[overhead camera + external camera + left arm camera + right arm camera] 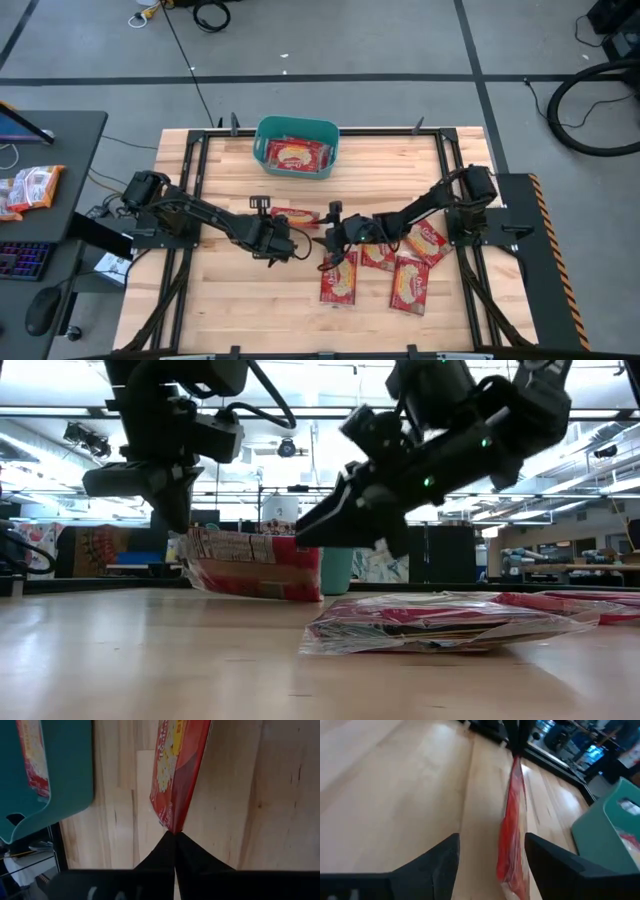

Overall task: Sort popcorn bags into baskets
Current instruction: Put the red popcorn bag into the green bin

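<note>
Wooden desk mid-frame: left pincer clenched on one popcorn bag by its edge, lifted off the wood w/ basket up top, prob. for carrying over; right pincer spread, empty, beside it.

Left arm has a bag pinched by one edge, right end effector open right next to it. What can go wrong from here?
1. The left end effector grips the held popcorn bag only at its edge; the bag hangs tilted and may slip on the way to the basket.
2. The right end effector straddles that bag with fingers open, so the arms could collide or tug against each other.
3. Bags on the table overlap; a low pass could drag them.
</note>
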You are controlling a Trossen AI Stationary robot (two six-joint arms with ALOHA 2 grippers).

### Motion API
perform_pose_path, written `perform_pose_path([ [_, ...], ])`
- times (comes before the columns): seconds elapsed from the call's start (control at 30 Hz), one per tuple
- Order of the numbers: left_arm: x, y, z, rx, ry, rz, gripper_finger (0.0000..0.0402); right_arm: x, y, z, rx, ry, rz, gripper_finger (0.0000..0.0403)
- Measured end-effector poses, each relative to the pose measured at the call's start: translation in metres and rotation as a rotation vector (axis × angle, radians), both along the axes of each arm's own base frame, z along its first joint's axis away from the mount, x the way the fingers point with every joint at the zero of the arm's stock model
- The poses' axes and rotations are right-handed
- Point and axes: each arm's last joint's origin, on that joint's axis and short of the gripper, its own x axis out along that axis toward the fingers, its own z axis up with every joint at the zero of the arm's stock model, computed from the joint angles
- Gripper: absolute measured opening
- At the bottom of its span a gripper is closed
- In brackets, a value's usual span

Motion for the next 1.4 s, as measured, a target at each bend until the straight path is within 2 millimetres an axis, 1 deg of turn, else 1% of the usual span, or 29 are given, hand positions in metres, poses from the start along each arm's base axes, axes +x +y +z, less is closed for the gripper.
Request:
perform_pose_path([
  [0.13, 0.000, 0.000, 0.000, -0.009, -0.001, 0.003, 0.0000, 0.004, -0.008, -0.011, 0.001, -0.017, -0.034, 0.0213],
  [0.23, 0.000, 0.000, 0.000, -0.010, -0.001, 0.004, 0.0000, 0.005, -0.013, -0.019, 0.015, -0.008, -0.053, 0.0187],
  [0.37, 0.000, 0.000, 0.000, -0.009, -0.001, 0.002, 0.0000, 0.006, -0.019, -0.019, 0.046, -0.010, -0.076, 0.0134],
  [0.5, 0.000, 0.000, 0.000, -0.009, 0.001, -0.001, 0.0001, 0.006, -0.019, -0.017, 0.039, -0.015, -0.071, 0.0072],
  [0.6, 0.000, -0.001, 0.000, -0.007, 0.011, -0.016, 0.0012, 0.006, -0.019, -0.017, 0.042, -0.020, -0.073, 0.0031],
  [0.67, 0.000, -0.001, 0.000, -0.008, 0.008, -0.015, 0.0026, 0.006, -0.019, -0.017, 0.043, -0.020, -0.073, 0.0013],
  [0.73, 0.000, -0.001, 0.000, -0.014, 0.005, -0.008, 0.0044, 0.006, -0.019, -0.017, 0.045, -0.017, -0.073, 0.0010],
  [0.83, 0.001, -0.002, 0.001, -0.050, 0.012, -0.004, 0.0078, 0.006, -0.020, -0.017, 0.071, -0.023, -0.083, 0.0017],
  [1.0, 0.008, -0.006, 0.011, -0.110, -0.031, 0.000, 0.0141, 0.006, -0.021, -0.017, 0.082, -0.024, -0.091, 0.0016],
  [1.1, 0.014, -0.008, 0.016, -0.114, -0.087, -0.002, 0.0170, 0.006, -0.021, -0.017, 0.083, -0.024, -0.092, 0.0013],
  [1.2, 0.020, -0.008, 0.012, -0.099, -0.173, -0.008, 0.0187, 0.006, -0.021, -0.017, 0.097, -0.030, -0.086, 0.0013],
  [1.4, 0.025, -0.004, -0.011, -0.081, -0.270, -0.072, 0.0193, 0.006, -0.021, -0.016, 0.111, -0.041, -0.074, 0.0016],
])
